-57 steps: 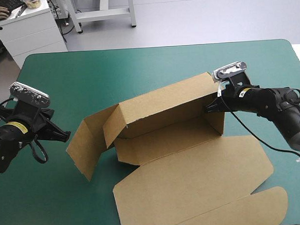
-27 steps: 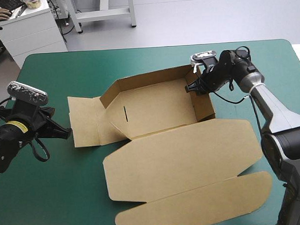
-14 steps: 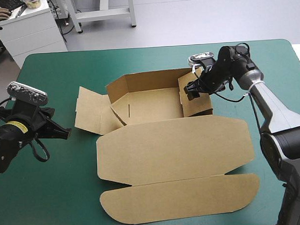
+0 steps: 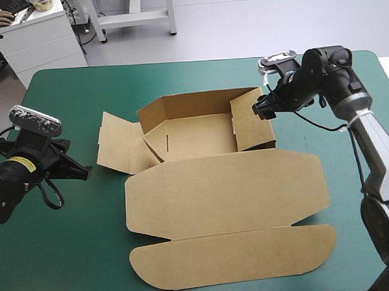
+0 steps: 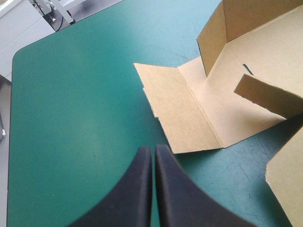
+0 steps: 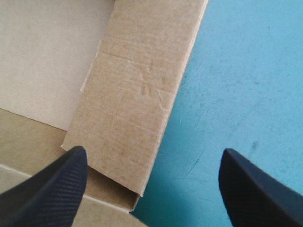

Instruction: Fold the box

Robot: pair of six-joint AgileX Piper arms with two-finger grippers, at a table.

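Idling left gripper (image 4: 82,172): at the table's left side, well apart from the box. In its wrist view the black fingers (image 5: 142,189) meet in one pointed arch over bare teal-green cover (image 4: 70,239). Nothing is held.

Box (image 4: 197,136): brown board, mid-table toward the far edge, standing as an open tray with its hollow facing up.

Left end flap (image 4: 121,151): splayed outward, lying low on the cover rather than raised. From the left wrist it sits just ahead of the fingertips with a strip of cover between.

Back wall (image 4: 199,102): upright along the far side.

Right end wall (image 4: 254,127): raised, with a small flap turned inward at the far corner. Whether it is locked in I cannot tell.

Right gripper (image 4: 265,111): just above the right end wall's outer top edge. Fingers are spread wide, one over the board and one over the cover outside it, clasping nothing. Contact with the board cannot be made out.

Lid (image 4: 228,192): flat on the cover on the near side of the tray, with its rounded tuck flap (image 4: 233,256) flat beyond it toward the robot.

Progress (judgement): roughly midway. The back and right sides look formed. The left end is not yet lifted and tucked, and the lid is untouched.
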